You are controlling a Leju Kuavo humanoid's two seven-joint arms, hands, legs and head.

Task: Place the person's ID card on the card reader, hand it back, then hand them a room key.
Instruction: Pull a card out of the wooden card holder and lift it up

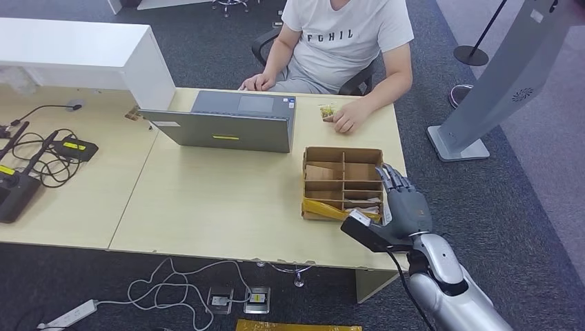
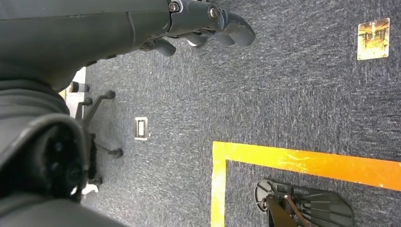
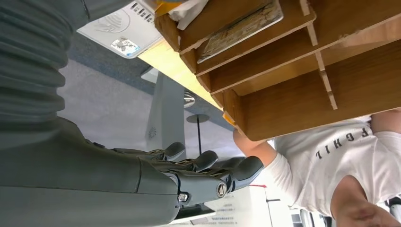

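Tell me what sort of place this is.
Probably an office or lab set up as a mock reception desk: a light wooden desk with a laptop, a person seated opposite in an office chair, grey carpet with floor tape, and a compartmented cardboard box beside the right hand.

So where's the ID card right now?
In the head view, the small card lies on the far right part of the desk, at the person's hand, right of the laptop and behind the wooden divider box.

Bright, even indoor light, soft shadows, sharp focus; slight blur in wrist views.
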